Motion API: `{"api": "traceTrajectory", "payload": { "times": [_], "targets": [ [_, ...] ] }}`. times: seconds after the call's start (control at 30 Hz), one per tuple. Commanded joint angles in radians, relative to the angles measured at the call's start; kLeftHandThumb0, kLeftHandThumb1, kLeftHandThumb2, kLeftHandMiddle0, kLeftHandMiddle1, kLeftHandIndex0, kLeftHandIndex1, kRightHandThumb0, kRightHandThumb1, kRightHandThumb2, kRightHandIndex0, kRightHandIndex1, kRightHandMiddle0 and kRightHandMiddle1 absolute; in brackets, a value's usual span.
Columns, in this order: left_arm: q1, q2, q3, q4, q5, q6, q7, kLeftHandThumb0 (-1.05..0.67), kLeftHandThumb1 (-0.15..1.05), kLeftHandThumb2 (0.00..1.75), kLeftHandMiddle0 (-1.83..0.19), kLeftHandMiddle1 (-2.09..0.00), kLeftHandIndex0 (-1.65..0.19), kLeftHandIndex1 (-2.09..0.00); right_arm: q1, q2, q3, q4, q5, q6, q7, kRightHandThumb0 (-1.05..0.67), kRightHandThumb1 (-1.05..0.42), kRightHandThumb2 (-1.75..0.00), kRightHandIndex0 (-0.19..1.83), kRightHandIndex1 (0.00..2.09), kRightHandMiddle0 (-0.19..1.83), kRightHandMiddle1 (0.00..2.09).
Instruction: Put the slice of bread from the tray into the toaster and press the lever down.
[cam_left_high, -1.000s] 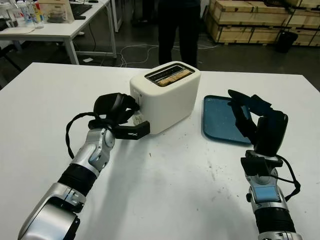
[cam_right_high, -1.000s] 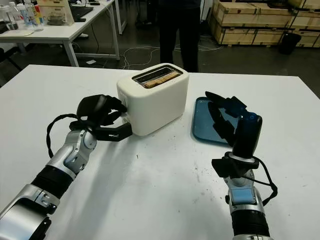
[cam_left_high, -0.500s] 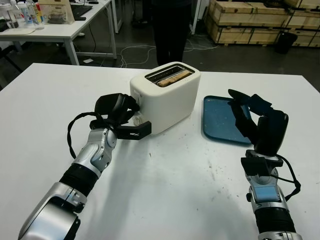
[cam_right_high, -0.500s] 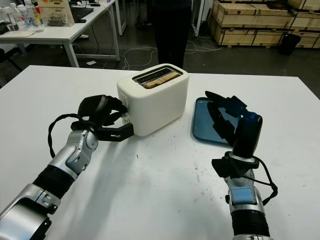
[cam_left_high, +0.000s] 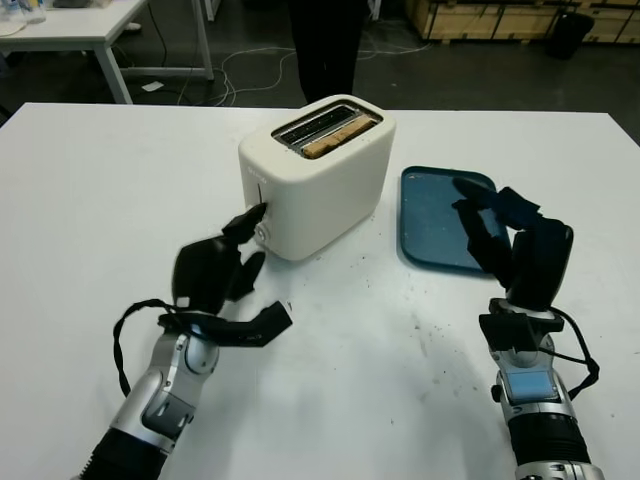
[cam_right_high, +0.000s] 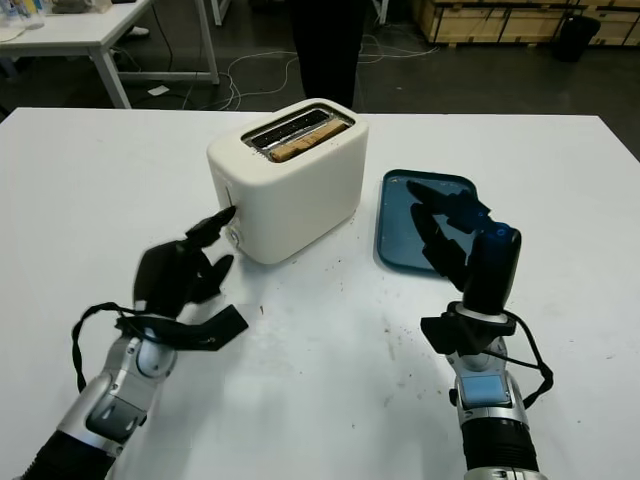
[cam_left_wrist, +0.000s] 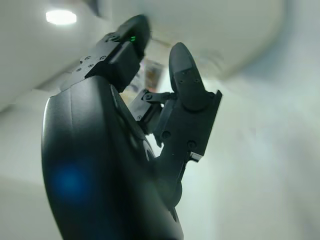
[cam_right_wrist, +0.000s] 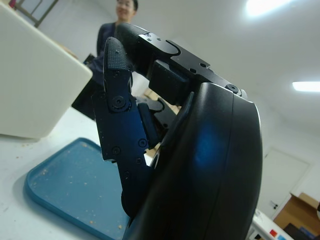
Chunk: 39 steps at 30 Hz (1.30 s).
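A white toaster (cam_left_high: 320, 180) stands mid-table with a slice of bread (cam_left_high: 338, 135) down in its slot. A small white knob (cam_left_high: 262, 232) sits low on the toaster's near-left end face. My left hand (cam_left_high: 245, 275) is open and hangs a little in front of that end face, apart from it, one fingertip pointing at it. The blue tray (cam_left_high: 430, 215) lies to the right of the toaster with only crumbs on it. My right hand (cam_left_high: 490, 220) is closed and upright over the tray's near right corner, holding nothing.
A person in dark trousers (cam_left_high: 325, 40) stands beyond the table's far edge, behind the toaster. A white desk (cam_left_high: 70, 20) and wooden crates (cam_left_high: 480, 15) are further back. Bare white tabletop (cam_left_high: 360, 380) lies between my arms.
My left hand has drawn back from the toaster's end face toward the near edge. The view has tipped downward. My right hand has stayed put.
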Motion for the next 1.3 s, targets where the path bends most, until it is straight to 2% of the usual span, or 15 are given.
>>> {"api": "traceTrajectory", "payload": {
  "times": [0.0, 0.3, 0.43, 0.53, 0.57, 0.67, 0.77, 0.87, 0.93, 1.0, 1.1, 1.17, 1.2, 1.23, 1.27],
  "targets": [
    [-0.037, -0.004, 0.010, -0.022, 0.026, -0.036, 0.024, -0.22, 0.91, 0.40, -0.89, -1.59, -0.88, -0.01, -0.012, -0.003, 0.001, 0.004, -0.005, -0.011, -0.013, -0.48, -0.92, -0.25, 0.90, 0.92, 1.14, 0.00],
    [-0.040, -0.010, 0.085, -0.089, 0.057, -0.073, 0.039, -0.21, 0.87, 0.51, -0.90, -1.74, -0.90, -0.02, -0.007, -0.002, 0.006, -0.007, 0.004, 0.002, -0.004, -0.49, -0.92, -0.26, 0.89, 0.92, 1.13, 0.00],
    [-0.036, -0.015, 0.115, -0.124, 0.086, -0.107, 0.104, -0.25, 0.75, 0.71, -0.95, -1.75, -1.01, -0.07, -0.012, -0.002, 0.008, 0.006, -0.003, -0.009, -0.010, -0.48, -0.92, -0.26, 0.89, 0.92, 1.13, 0.00],
    [-0.033, -0.005, 0.141, -0.160, 0.108, -0.110, 0.110, -0.28, 0.74, 0.75, -0.95, -1.75, -1.09, -0.11, -0.011, -0.002, 0.011, 0.005, -0.001, -0.009, -0.006, -0.48, -0.92, -0.27, 0.88, 0.91, 1.13, 0.00],
    [-0.034, 0.007, 0.157, -0.178, 0.109, -0.106, 0.093, -0.29, 0.76, 0.74, -0.95, -1.75, -1.10, -0.12, -0.011, -0.002, 0.011, 0.006, -0.001, -0.011, -0.007, -0.48, -0.92, -0.27, 0.88, 0.91, 1.13, 0.00],
    [-0.049, 0.038, 0.216, -0.234, 0.086, -0.083, 0.023, -0.29, 0.85, 0.50, -0.95, -1.71, -1.17, -0.13, -0.010, -0.003, 0.011, 0.004, -0.009, -0.010, -0.013, -0.48, -0.92, -0.27, 0.88, 0.92, 1.13, 0.00],
    [-0.066, 0.024, 0.273, -0.269, -0.005, -0.082, -0.027, -0.27, 0.88, 0.43, -0.95, -1.74, -1.20, -0.12, -0.009, 0.000, 0.012, 0.006, -0.001, -0.009, -0.010, -0.47, -0.92, -0.27, 0.88, 0.92, 1.13, 0.00],
    [-0.072, -0.032, 0.302, -0.247, -0.188, -0.136, -0.058, -0.29, 0.91, 0.45, -0.95, -1.74, -1.20, -0.12, -0.003, 0.012, 0.024, 0.006, 0.047, -0.002, 0.023, -0.47, -0.92, -0.27, 0.88, 0.92, 1.13, 0.00],
    [-0.055, -0.074, 0.298, -0.221, -0.278, -0.176, -0.072, -0.28, 0.92, 0.49, -0.85, -1.69, -1.18, -0.12, 0.007, 0.028, 0.035, 0.000, 0.094, 0.021, 0.056, -0.46, -0.92, -0.26, 0.87, 0.98, 1.14, 0.00],
    [-0.028, -0.136, 0.288, -0.196, -0.367, -0.199, -0.088, -0.28, 0.91, 0.50, -0.67, -1.51, -1.11, -0.10, 0.020, 0.051, 0.041, -0.016, 0.147, 0.065, 0.089, -0.48, -0.92, -0.25, 0.86, 1.04, 1.15, 0.01],
    [0.010, -0.208, 0.272, -0.145, -0.419, -0.212, -0.093, -0.28, 0.89, 0.50, -0.57, -1.42, -1.04, -0.09, 0.029, 0.080, 0.042, -0.033, 0.206, 0.131, 0.124, -0.45, -0.92, -0.24, 0.84, 1.05, 1.16, 0.01],
    [0.040, -0.250, 0.253, -0.096, -0.429, -0.218, -0.093, -0.28, 0.91, 0.47, -0.53, -1.48, -1.00, -0.12, 0.029, 0.096, 0.039, -0.036, 0.261, 0.175, 0.160, -0.44, -0.92, -0.24, 0.81, 1.03, 1.14, 0.00],
    [0.051, -0.267, 0.245, -0.066, -0.420, -0.225, -0.083, -0.29, 0.91, 0.44, -0.50, -1.58, -0.91, -0.31, 0.027, 0.102, 0.036, -0.037, 0.288, 0.194, 0.177, -0.43, -0.92, -0.24, 0.80, 1.03, 1.13, 0.00],
    [0.057, -0.278, 0.240, -0.039, -0.407, -0.235, -0.073, -0.29, 0.92, 0.43, -0.50, -1.65, -0.76, -0.64, 0.025, 0.104, 0.032, -0.037, 0.305, 0.207, 0.188, -0.42, -0.92, -0.24, 0.79, 1.04, 1.13, 0.00],
    [0.062, -0.289, 0.236, -0.009, -0.394, -0.244, -0.062, -0.30, 0.92, 0.42, -0.52, -1.71, -0.57, -1.08, 0.020, 0.106, 0.025, -0.033, 0.319, 0.216, 0.195, -0.43, -0.92, -0.24, 0.79, 1.04, 1.12, 0.00]
  ]
}}
